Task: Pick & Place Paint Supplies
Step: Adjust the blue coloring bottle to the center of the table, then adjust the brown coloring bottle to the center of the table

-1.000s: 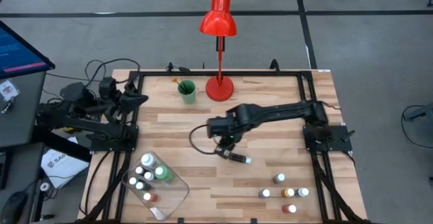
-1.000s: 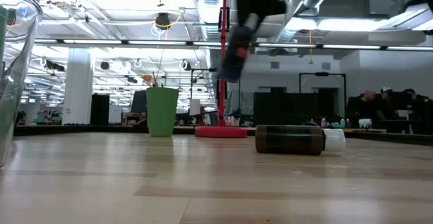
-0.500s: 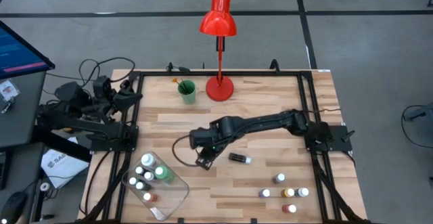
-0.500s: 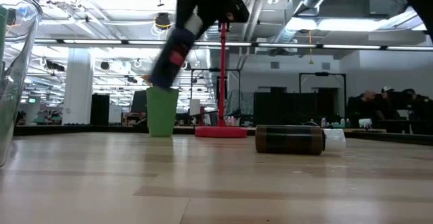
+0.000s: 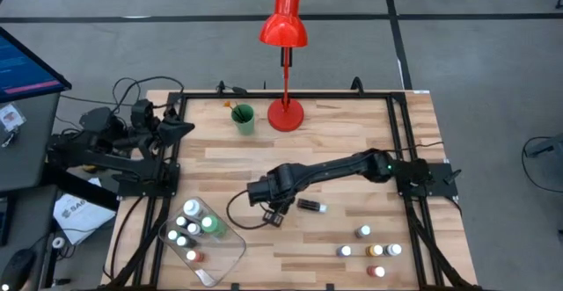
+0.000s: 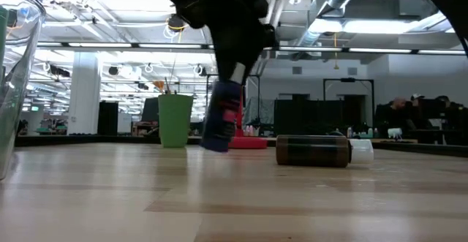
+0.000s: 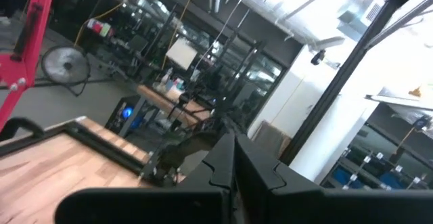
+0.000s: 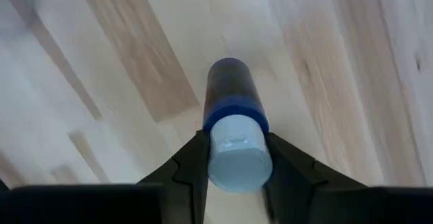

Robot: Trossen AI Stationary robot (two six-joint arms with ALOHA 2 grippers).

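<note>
Over the middle of the table my right gripper (image 5: 273,210) points down, shut on a small blue paint bottle (image 6: 221,122) with a white cap. The bottle hangs just above the wood. A dark brown bottle (image 5: 310,206) lies on its side just to the gripper's right. The clear tray (image 5: 222,254) near the front left holds several paint bottles (image 5: 188,228). Several more bottles (image 5: 369,249) stand at the front right. My left gripper (image 5: 180,126) is folded back at the table's left edge, shut and holding nothing. My right gripper pinches the blue bottle at its white cap (image 8: 237,158), one finger on each side. The fingers (image 8: 191,163) come from above, pointing down. The bottle hangs below them, tilted, its blue body (image 8: 230,88) toward the table and its bottom a little clear of the wood.
A green cup (image 5: 244,120) with brushes stands at the back. The red lamp's base (image 5: 285,113) stands beside it. Black frame rails (image 5: 394,141) run along the table's sides. Bare wood lies between the gripper and the tray.
My right gripper has carried the blue bottle from the table's middle toward the left and the near edge, and has come down, so the bottle now hangs close above the wood. It has stayed shut on the bottle.
</note>
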